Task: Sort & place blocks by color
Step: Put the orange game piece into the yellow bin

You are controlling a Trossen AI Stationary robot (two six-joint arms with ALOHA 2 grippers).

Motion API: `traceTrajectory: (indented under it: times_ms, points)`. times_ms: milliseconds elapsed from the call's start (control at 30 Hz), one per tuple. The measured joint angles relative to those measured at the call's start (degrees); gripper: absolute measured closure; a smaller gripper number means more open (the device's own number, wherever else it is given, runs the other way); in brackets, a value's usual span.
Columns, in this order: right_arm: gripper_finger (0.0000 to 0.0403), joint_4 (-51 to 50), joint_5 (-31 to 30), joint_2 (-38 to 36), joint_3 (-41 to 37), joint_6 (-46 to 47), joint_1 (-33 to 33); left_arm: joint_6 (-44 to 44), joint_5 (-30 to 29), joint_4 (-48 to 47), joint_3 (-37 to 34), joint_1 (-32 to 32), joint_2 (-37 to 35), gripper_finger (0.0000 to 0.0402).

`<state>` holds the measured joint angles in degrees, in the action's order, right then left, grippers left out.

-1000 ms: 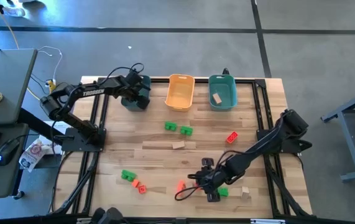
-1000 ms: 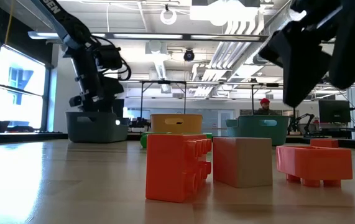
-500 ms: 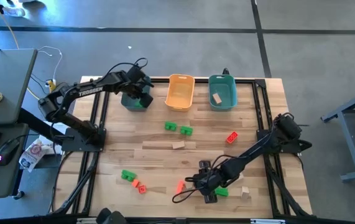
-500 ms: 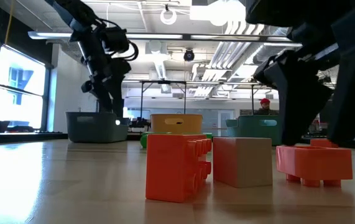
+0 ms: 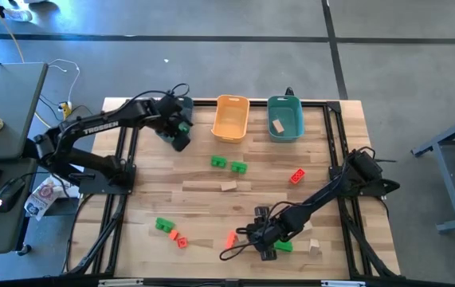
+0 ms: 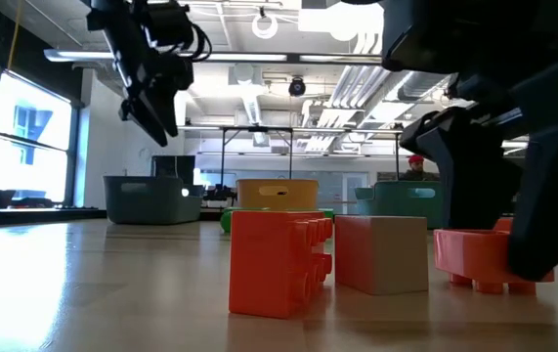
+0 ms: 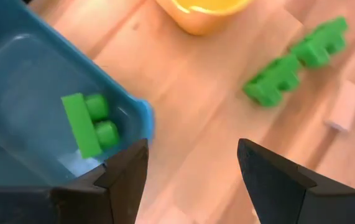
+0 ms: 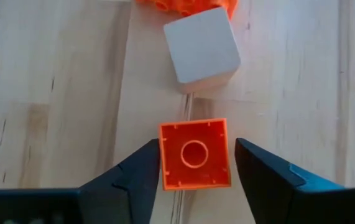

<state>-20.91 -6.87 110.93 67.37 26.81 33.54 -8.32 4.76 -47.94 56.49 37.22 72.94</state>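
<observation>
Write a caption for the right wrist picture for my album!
The right hand straddles a red-orange block, with a tan block just beyond it.

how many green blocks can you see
5. Two green blocks lie mid-table below the orange bin, one front-left, one beside the right gripper, one inside the dark teal bin. More may be hidden.

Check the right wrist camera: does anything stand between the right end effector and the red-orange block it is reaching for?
Nothing visible does. The red-orange block sits directly between the open fingers of the right end effector. The tan cube lies beyond it, clear of the fingers.
</observation>
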Motion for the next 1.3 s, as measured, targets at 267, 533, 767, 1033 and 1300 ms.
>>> traceTrajectory:
  times_ms: [267,533,767,1033,1300]
  points:
    - [0.0293,0.05,0.35,-0.04,0.07,1.80,-0.16,-0.02,-0.03,-3.79,0.00,-7.77,-3.08,0.0170]
    - [0.0293,-0.19,-2.30,-0.04,0.09,4.29,-0.21,-0.53,-0.35,-6.76,0.00,-15.29,-3.53,0.0168]
    - [0.0293,-5.37,-5.62,0.04,4.61,2.91,-1.84,-1.58,-0.82,-8.03,0.00,-22.54,-3.53,0.0168]
    - [0.0293,-18.78,-12.64,0.04,12.87,-2.48,-5.58,-3.66,-1.15,-8.00,0.00,-30.49,-3.51,0.0170]
    - [0.0293,-28.35,-18.24,0.02,20.08,-10.78,-11.87,-4.13,-4.71,-8.03,0.00,-35.98,-3.51,0.0168]
